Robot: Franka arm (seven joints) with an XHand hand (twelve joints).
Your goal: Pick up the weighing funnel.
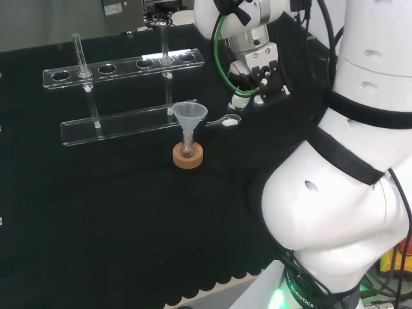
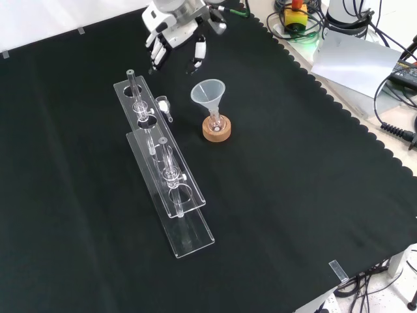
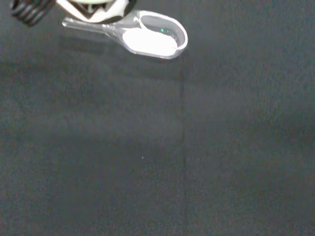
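Front view, working outward from the camera's edge of the bench: nearest to me the clear plastic rack [image 2: 187, 227] runs away across the black cloth [image 2: 293, 195], a long two-tier piece with round holes along its upper shelf. Past its middle and off to the right stands the funnel [image 2: 208, 93], mouth up, with its stem down in a small flask [image 2: 216, 121] on a cork ring [image 2: 216, 132]. Between that funnel and the rack's far end I find the weighing funnel [image 2: 163, 105] lying flat on the cloth, just beside the rack; I cannot tell whether the two touch. It is a small clear scoop with an oval bowl and a short thin stem. In the wrist view I see a patch of white material [image 3: 147, 43] lying in the bowl. Its long axis runs near to far in the front view, with the stem toward the camera and the bowl toward the hand [image 2: 174, 32]. In the head view the same axis lies left to right, with the stem pointing left toward the big funnel and the bowl to the right. Farthest off, the hand hangs above the cloth beyond the bowl, its fingers [image 2: 156, 60] slack and pointing down, holding nothing and apart from the weighing funnel.
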